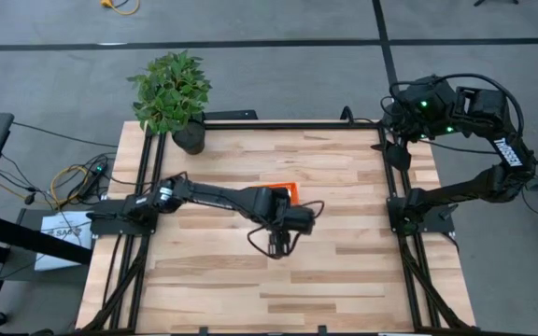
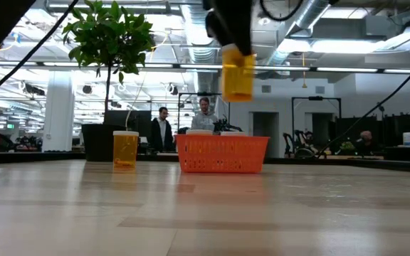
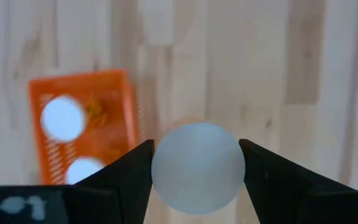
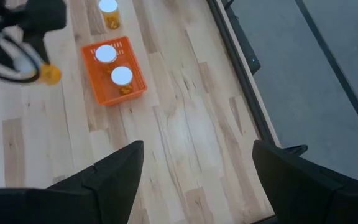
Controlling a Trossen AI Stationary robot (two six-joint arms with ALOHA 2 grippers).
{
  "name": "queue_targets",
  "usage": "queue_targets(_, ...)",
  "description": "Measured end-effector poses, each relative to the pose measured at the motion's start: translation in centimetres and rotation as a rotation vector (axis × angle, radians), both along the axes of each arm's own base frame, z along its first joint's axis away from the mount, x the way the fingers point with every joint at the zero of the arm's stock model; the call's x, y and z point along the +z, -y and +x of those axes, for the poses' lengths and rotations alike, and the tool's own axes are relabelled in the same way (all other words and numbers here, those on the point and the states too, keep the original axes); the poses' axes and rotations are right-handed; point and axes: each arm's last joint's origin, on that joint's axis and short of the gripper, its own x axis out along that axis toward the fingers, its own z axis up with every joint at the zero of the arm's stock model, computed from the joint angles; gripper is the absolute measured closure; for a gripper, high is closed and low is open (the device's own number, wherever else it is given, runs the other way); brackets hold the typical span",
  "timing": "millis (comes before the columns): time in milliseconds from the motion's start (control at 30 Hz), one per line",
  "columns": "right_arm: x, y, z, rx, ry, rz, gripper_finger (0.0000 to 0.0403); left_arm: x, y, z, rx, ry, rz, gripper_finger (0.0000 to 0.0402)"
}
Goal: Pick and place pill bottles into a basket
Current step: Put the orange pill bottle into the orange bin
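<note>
My left gripper is shut on a pill bottle with an orange body and a white cap, held high over the middle of the table, nearer the near edge than the orange basket. The basket holds two bottles, seen as white caps. Another bottle stands upright on its base on the table beside the basket. My right gripper is open and empty, raised at the table's far right edge. My left gripper pinches the bottle's upper end between its two fingers, which lie on opposite sides of the white cap. The fingers come from above, pointing down. The bottle hangs upright below them, lifted well clear of the table.
A potted plant stands at the table's far left corner. Black frame rails run along the table's left and right sides. People stand in the room behind the table. Bare wood lies in front of the basket.
</note>
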Motion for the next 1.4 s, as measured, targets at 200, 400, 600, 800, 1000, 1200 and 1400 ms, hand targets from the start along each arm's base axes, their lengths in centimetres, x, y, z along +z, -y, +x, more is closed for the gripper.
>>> queue_targets(200,0.0,0.0,0.0,0.007,-0.003,-0.005,0.0107,0.0,-1.9,-0.7,0.010,-0.088,0.052,0.0191)
queue_targets(400,0.0,0.0,0.0,0.006,-0.002,-0.005,0.0107,0.0,-3.9,-0.4,-0.041,-0.101,0.075,0.0191)
queue_targets(600,0.0,0.0,0.0,-0.015,0.003,0.008,0.0107,0.0,-5.8,-0.1,-0.115,-0.105,0.087,0.0191)
queue_targets(800,0.0,0.0,0.0,-0.036,0.010,0.023,0.0107,0.2,-6.9,0.5,-0.187,-0.048,0.034,0.0191)
queue_targets(1000,0.0,0.0,0.0,-0.036,0.010,0.024,0.0107,-0.2,-7.4,0.8,-0.257,-0.034,0.031,0.0191)
queue_targets(1200,0.0,0.0,0.0,-0.037,0.010,0.024,0.0107,-1.0,-8.6,0.8,-0.281,-0.059,-0.009,0.0191)
queue_targets(1400,0.0,0.0,0.0,-0.037,0.011,0.025,0.0107,-1.0,-9.2,0.8,-0.308,-0.057,-0.016,0.0191)
